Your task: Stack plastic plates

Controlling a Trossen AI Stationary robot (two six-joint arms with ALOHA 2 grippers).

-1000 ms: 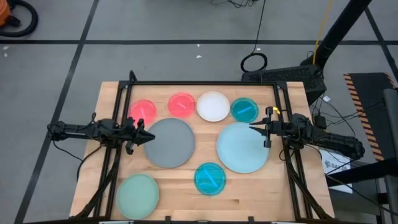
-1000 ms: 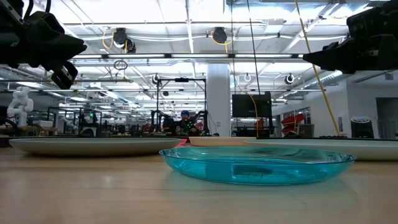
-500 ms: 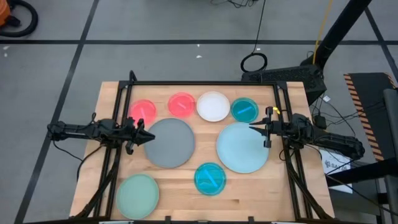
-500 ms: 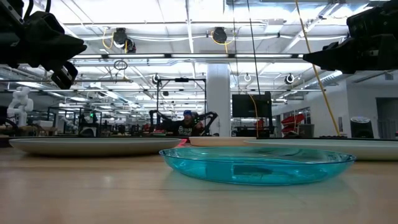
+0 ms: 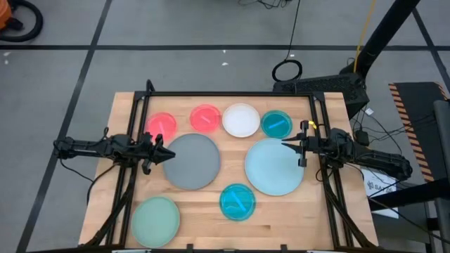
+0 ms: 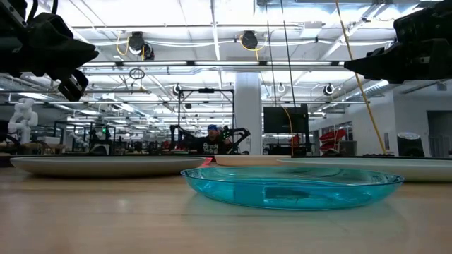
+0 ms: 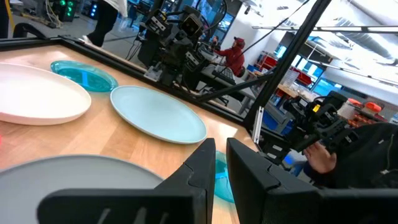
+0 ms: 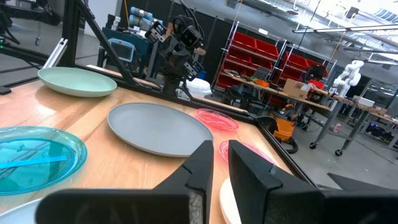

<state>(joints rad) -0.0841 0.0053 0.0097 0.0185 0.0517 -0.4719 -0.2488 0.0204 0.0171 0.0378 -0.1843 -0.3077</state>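
- Lying unstacked across the wooden table (image 5: 211,204) are all eight plates: the large round grey plastic plate (image 5: 191,161), the large pale blue plastic plate (image 5: 273,167), the large pale green plastic plate (image 5: 155,221), two small pink-red plastic plates (image 5: 162,125) (image 5: 205,117), the small white plastic plate (image 5: 241,119), and two small translucent teal plastic plates (image 5: 276,124) (image 5: 238,201).
- Hovering at the grey plate's left rim is the left gripper (image 5: 167,156), its fingers nearly together with only a thin gap, holding nothing; the right gripper (image 5: 287,145) is hanging over the pale blue plate's upper right part, likewise nearly closed and empty.
- Risking a slip: these plates are lying flat with thin rims, so narrow fingers are likely skating off or pushing a plate instead of lifting it.
- Risking a shove: the grey plate is sitting near both pink-red plates, so nudging it could be driving them along.
- Crowding the back row, four small plates are leaving little room there; bare wood is opening between the pale green plate and the lower teal one, and at the front right corner.
- Sitting close to the table's front left edge, the pale green plate could be sliding off if pushed.
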